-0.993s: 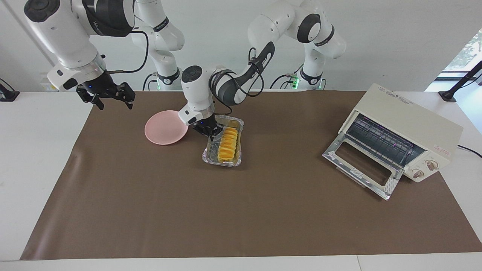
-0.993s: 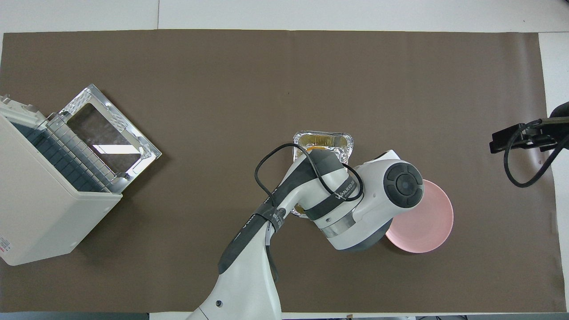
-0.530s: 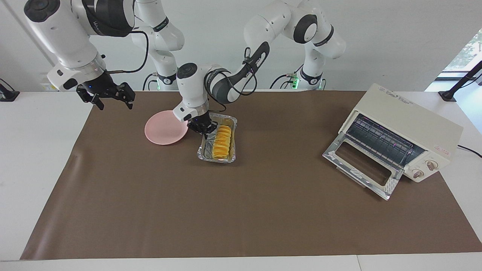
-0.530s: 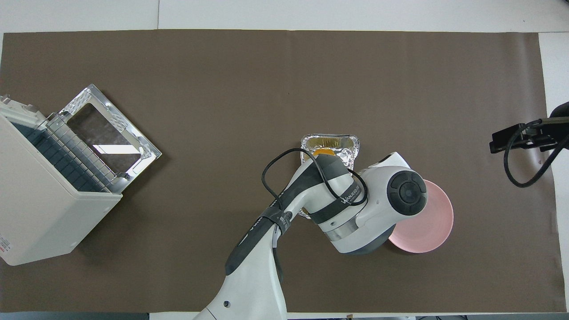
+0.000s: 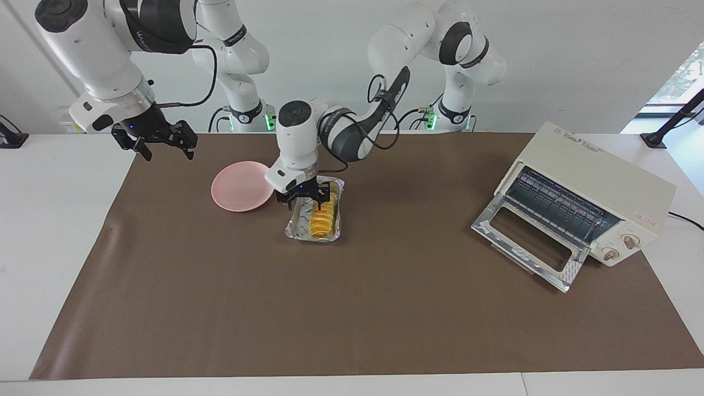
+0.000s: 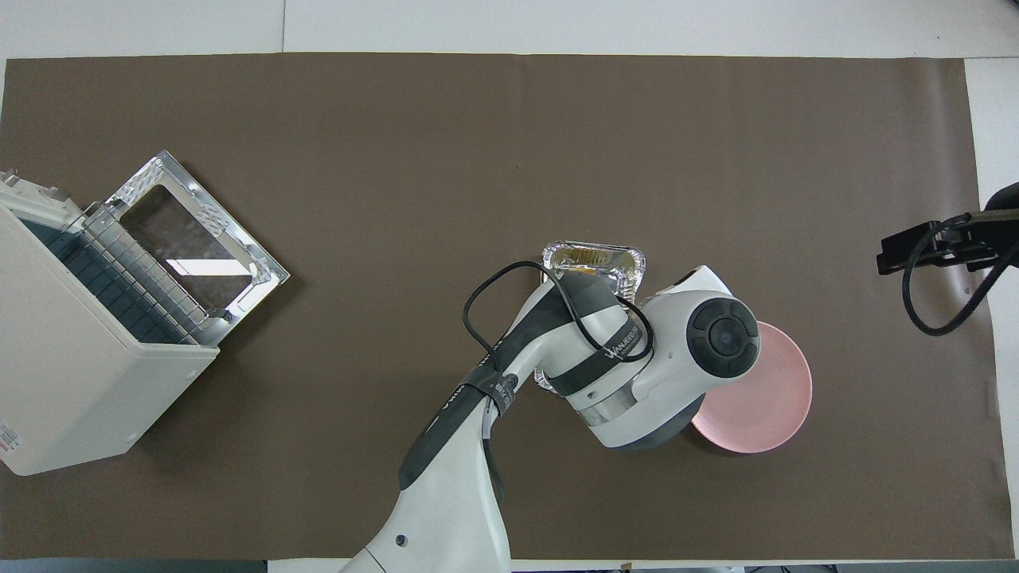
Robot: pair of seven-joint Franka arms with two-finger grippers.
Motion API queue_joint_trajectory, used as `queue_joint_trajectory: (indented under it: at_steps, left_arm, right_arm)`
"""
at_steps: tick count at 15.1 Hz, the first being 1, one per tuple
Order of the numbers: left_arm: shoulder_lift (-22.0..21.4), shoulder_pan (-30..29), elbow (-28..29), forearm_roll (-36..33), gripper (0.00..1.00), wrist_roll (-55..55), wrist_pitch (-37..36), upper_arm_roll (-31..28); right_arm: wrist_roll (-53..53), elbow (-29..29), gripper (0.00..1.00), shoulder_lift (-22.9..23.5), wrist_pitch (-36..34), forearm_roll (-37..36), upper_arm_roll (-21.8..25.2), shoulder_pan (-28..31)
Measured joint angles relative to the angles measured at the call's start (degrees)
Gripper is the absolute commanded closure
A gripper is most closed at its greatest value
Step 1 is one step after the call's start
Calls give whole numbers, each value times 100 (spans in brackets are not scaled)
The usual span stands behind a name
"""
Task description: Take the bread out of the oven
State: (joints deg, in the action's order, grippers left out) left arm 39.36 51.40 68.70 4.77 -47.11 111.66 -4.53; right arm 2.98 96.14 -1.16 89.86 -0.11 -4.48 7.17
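Bread [image 5: 322, 220] lies in the foil tray [image 5: 295, 230] on the mat, at three o'clock of the pink plate [image 5: 240, 187] and well apart from the oven [image 5: 591, 206], whose door hangs open. Left gripper [image 5: 303, 199] hovers over the tray's end with fingers spread, holding nothing; right gripper [image 5: 155, 141] waits open over the mat's edge. A careless lift could snag the light foil and tip the loaf out.

White wall [image 5: 577, 60], bright window [image 5: 679, 80], white table [image 5: 55, 220], brown mat [image 5: 352, 308]

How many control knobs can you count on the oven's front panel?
2. Both sit on the oven panel beside the open door: one knob nearer the robots, the other knob just farther from them. The overhead view hides them.
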Motion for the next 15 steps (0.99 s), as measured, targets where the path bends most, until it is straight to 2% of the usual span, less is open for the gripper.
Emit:
queue_joint_trajectory:
  at_steps: [4,10,13,15]
  left_arm:
    - [-607,-745,-22,11,0,319,-328,-63]
    - [-1633,-2531,242,31,0,2233,-1209,-101]
    - [-2000,-3239,477,45,0,3393,-1747,-100]
    - [-2291,-3567,580,49,0,3766,-2271,-98]
  right_arm:
    - [0,0,0,-5,0,0,0,0]
    - [0,70,0,-82,92,2,-5,-16]
    - [-188,533,1,-122,681,3,-64,-380]
    - [-652,903,1,-114,989,3,-90,-733]
